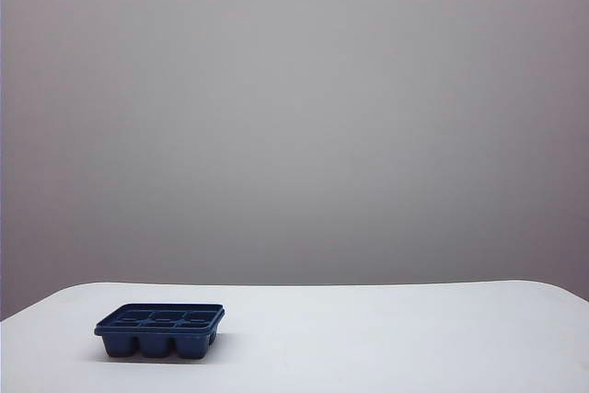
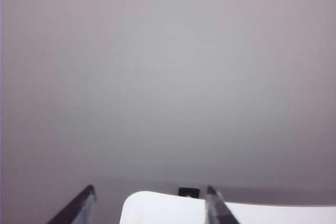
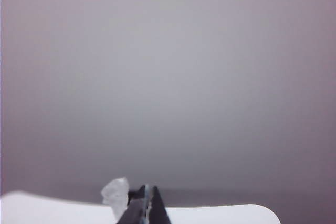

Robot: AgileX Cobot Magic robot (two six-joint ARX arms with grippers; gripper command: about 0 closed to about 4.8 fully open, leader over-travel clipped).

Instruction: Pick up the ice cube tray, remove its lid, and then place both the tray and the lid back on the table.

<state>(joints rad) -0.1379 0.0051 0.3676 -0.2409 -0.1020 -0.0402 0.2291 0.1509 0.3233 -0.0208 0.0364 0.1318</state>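
Fingers of the left gripper (image 2: 149, 205) were seen parted and empty, those of the right gripper (image 3: 145, 208) pressed shut on nothing, both clear of the dark navy six-cell ice cube tray (image 1: 161, 329) resting on the white tabletop (image 1: 386, 338), so, judging by this, little or nothing remained, its translucent lid not being made out.

Dark navy ice cube tray (image 1: 160, 329), six compartments in two rows of three, upright with open cells up, on the near left of the white table (image 1: 386, 338); lid not discernible.
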